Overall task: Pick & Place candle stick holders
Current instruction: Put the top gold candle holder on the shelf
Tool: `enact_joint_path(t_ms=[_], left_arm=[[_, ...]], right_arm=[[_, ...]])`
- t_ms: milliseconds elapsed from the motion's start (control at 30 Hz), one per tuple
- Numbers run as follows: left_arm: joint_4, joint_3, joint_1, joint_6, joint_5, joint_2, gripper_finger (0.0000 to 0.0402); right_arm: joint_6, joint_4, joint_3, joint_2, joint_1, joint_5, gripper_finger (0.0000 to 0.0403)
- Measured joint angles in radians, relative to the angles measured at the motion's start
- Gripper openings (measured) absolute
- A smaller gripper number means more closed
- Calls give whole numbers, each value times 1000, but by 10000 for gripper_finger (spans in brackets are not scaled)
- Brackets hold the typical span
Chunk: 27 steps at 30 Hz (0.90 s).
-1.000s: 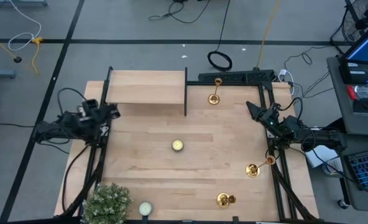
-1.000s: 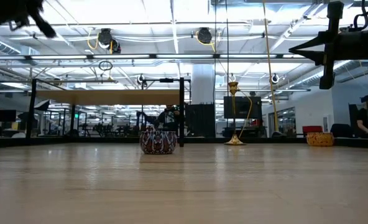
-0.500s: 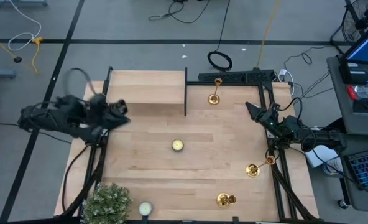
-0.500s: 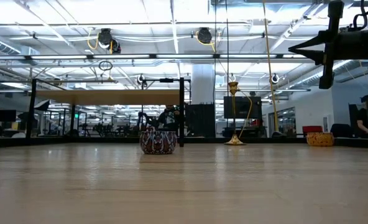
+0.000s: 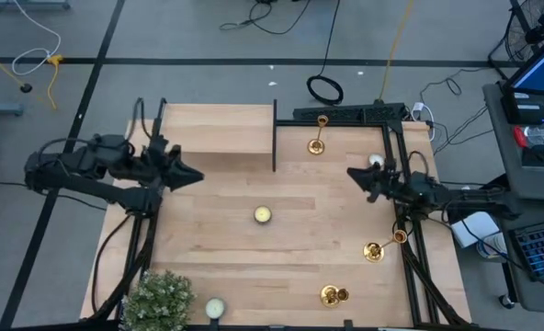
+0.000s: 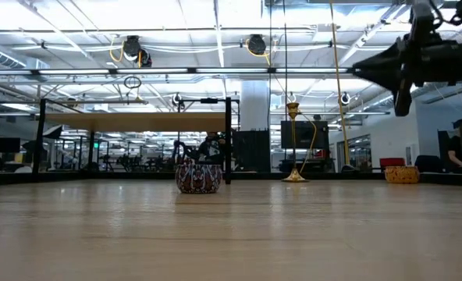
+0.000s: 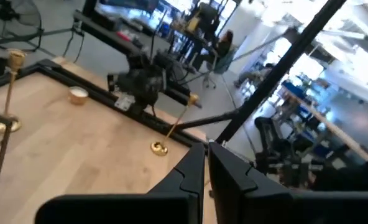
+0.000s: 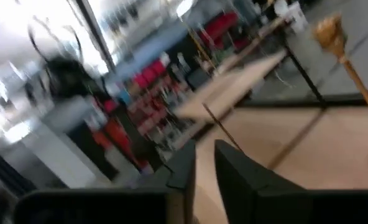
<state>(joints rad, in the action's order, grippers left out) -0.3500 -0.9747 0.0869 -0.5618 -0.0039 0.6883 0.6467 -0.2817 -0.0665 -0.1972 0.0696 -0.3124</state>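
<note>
Three gold candle stick holders show in the high view. One (image 5: 316, 138) stands upright at the far side. One (image 5: 375, 248) stands upright on the table near the right frame rail. One (image 5: 332, 294) is near the front right. My left gripper (image 5: 198, 176) is shut and points level over the table's left part, holding nothing. My right gripper (image 5: 350, 173) hangs above the right side with its fingers (image 8: 185, 163) slightly apart and nothing between them. Both grippers are well clear of the holders.
A yellow tealight (image 5: 263, 214) lies mid-table. A white one (image 5: 376, 161) sits by the right arm and a greenish one (image 5: 215, 308) at the near edge beside a plant (image 5: 157, 299). A raised wooden shelf (image 5: 217, 129) with a black post stands far left.
My left gripper has risen and swung out from the left edge over the table, tipping up to level. My right gripper has rolled at the wrist, and its tip has swung a little toward the table's left. No candle stick holder has moved.
</note>
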Motion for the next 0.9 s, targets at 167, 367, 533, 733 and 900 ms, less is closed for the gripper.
enact_joint_path(t_ms=[167,367,533,733,900], left_arm=[[-61,0,-1,-28,-44,-33,26],[-119,0,-1,-70,-58,-43,26],[-147,0,11,-95,-57,-41,26],[-163,1,31,-115,-64,-41,26],[-180,1,54,-141,-78,-41,26]], right_arm=[[-70,23,-70,-165,0,-12,149],[-174,19,-162,-380,2,-139,232],[-285,17,-233,-533,47,-216,265],[-349,17,-302,-706,164,-212,269],[-346,-87,-326,-848,264,-80,270]])
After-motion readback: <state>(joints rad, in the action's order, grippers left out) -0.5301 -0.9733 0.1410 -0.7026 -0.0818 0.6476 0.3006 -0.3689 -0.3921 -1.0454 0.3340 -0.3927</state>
